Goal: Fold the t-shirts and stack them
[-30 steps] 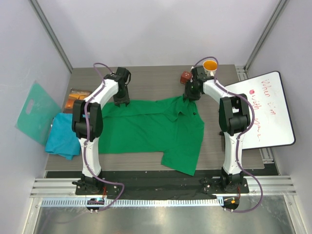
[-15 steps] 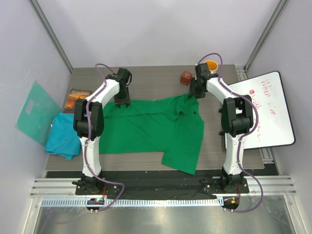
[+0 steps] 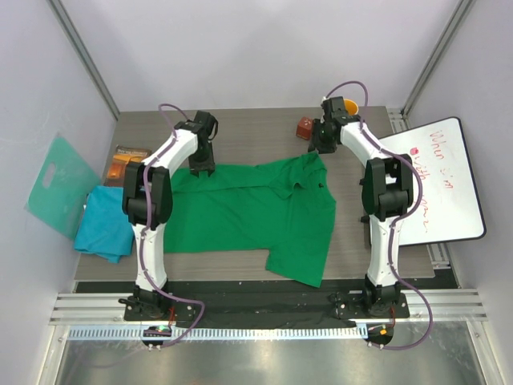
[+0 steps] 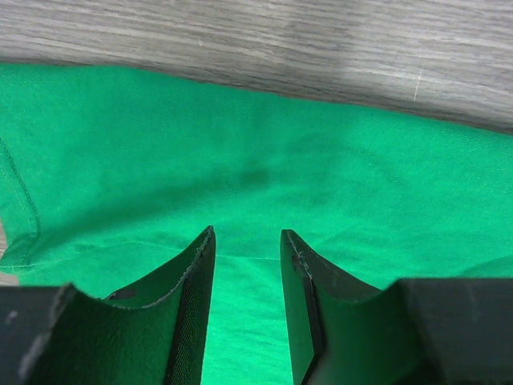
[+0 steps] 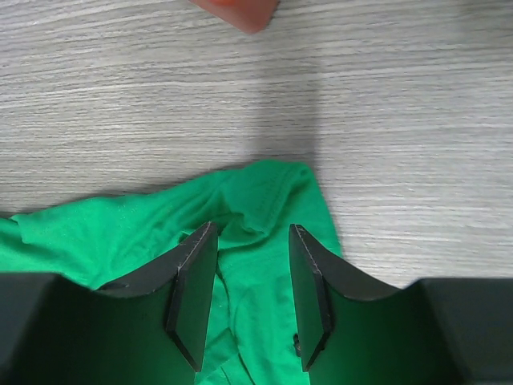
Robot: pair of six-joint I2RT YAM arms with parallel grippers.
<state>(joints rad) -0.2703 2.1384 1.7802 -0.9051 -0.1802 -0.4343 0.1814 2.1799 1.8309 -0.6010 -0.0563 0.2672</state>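
The left hand (image 4: 247,233) is open, its two dark fingers parted with nothing between them. It hangs just over the green t-shirt (image 3: 248,212), a little inside the cloth's upper edge, with the grey desk (image 3: 256,132) showing beyond. The right hand (image 5: 252,228) is open too, fingers apart and empty, poised over the shirt's upper right corner, where the fabric bunches into a rumpled, rounded tip. The wrist views do not show whether either hand touches the cloth. Seen from above, the green shirt lies spread across the middle of the desk with its long axis running left to right. The two hands sit toward opposite ends of its upper edge, and the body of the shirt stretches away from them toward the bottom of the frame, with one flap reaching lower at lower right. The coming move likely turns on this: each hand would pinch the edge directly beneath it and carry it down-frame, creasing the shirt along its long axis. The bunched right corner looks the harder one to catch cleanly. A red block (image 3: 304,127) lies just up-frame of the right hand, and an orange mug (image 3: 346,106) stands beyond it. The teal-blue t-shirt (image 3: 103,224) lies folded at the desk's left edge, apart from the green one and nearer the left arm.
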